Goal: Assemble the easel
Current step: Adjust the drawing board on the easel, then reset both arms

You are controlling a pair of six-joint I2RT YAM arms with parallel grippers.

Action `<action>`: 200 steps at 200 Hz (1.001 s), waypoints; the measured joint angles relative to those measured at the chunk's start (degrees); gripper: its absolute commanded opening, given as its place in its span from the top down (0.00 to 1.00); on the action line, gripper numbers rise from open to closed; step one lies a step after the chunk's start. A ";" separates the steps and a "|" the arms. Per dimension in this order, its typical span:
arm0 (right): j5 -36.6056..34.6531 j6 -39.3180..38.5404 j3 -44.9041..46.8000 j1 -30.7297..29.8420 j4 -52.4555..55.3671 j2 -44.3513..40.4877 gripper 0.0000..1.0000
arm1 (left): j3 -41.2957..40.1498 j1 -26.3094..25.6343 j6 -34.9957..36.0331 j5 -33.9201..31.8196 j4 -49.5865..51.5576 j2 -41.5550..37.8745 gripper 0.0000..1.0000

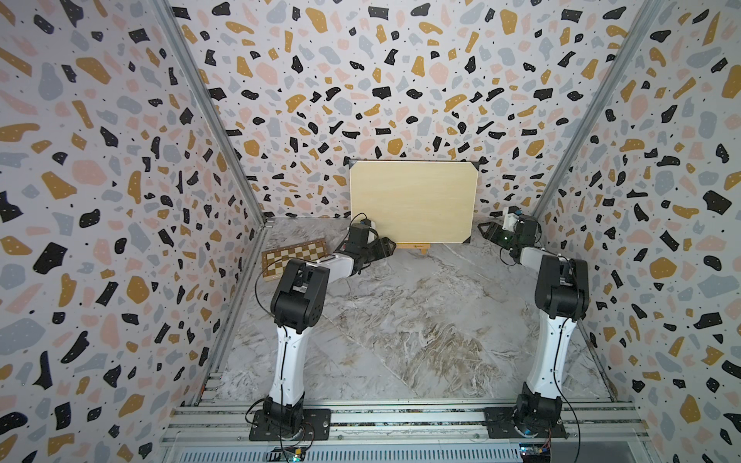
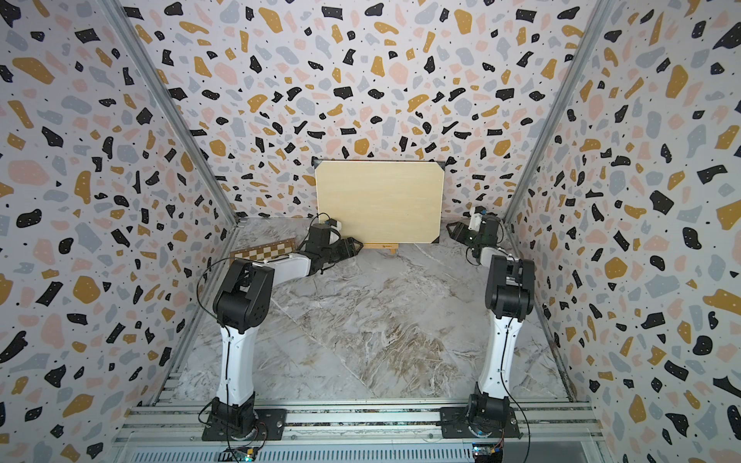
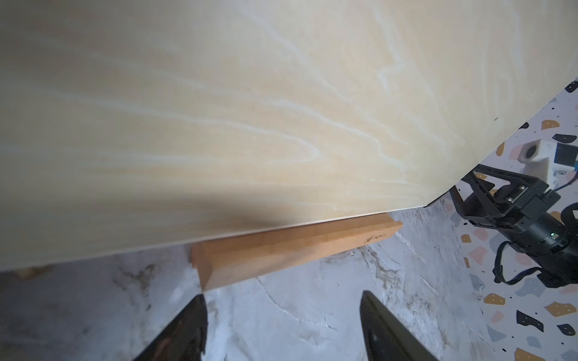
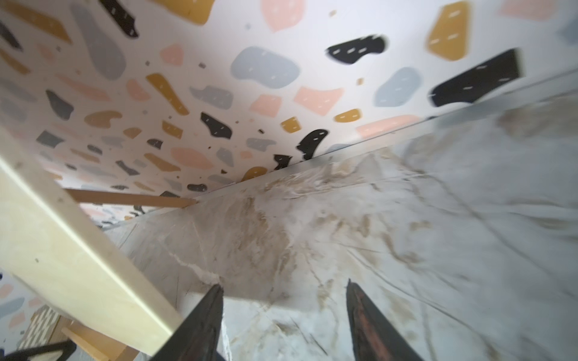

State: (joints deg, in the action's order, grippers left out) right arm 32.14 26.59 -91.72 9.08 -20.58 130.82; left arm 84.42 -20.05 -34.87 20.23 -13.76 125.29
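Seen open and empty: left gripper (image 3: 281, 297), right gripper (image 4: 284, 284). The easel (image 1: 413, 245), judged light, stiff and tippy under the pale board (image 3: 250, 125), is best pinched at its ledge (image 3: 294, 250).

My left arm (image 1: 290, 368) and right arm (image 1: 550, 352) wear white shells over black joints, with thin black cables (image 1: 283, 348) clipped along them. Black screwed plates (image 1: 318, 425) sit on the rail (image 1: 401, 420). My fingers (image 3: 384, 331) are black, tapered.

The easel (image 3: 291, 250) is matt orange-brown wood, the board (image 1: 413, 200) smooth pale grained wood, the table (image 1: 421, 320) marble-patterned.
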 measured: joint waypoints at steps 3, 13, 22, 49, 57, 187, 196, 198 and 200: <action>-0.26 0.07 0.44 0.31 0.00 -0.46 0.34 | -0.20 0.00 0.00 -0.02 0.00 -0.22 0.21; -1.01 0.22 2.03 1.14 0.09 -2.47 0.33 | -0.96 0.11 0.20 -0.07 0.07 -1.38 0.19; -1.97 0.31 3.39 1.88 0.33 -4.57 0.32 | -1.75 0.28 0.44 -0.22 0.09 -2.56 0.18; -5.05 0.15 9.25 2.91 0.44 -12.59 0.27 | -5.64 1.18 0.96 -0.72 0.17 -7.02 0.14; -6.25 0.00 12.41 2.75 0.17 -15.80 0.26 | -7.74 1.44 1.14 -1.11 0.20 -8.94 0.12; -42.01 -14.12 70.18 -6.71 -14.01 -58.69 0.00 | -46.05 14.08 23.08 -39.89 5.40 -54.29 0.01; -42.05 -15.41 72.48 -7.23 -16.50 -57.37 0.00 | -50.31 14.56 24.90 -41.24 2.43 -54.10 0.01; -42.07 -15.67 72.94 -7.34 -17.14 -57.05 0.00 | -51.25 14.67 25.27 -41.38 1.73 -53.99 0.01; -42.03 -15.87 73.18 -7.41 -17.55 -56.81 0.00 | -51.84 14.73 25.42 -41.48 1.44 -53.90 0.01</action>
State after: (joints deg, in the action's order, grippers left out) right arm -9.89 10.72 -18.55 1.67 -38.13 74.02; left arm 32.58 -5.32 -9.45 -21.26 -12.32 71.40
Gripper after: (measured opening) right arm 0.997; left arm 0.988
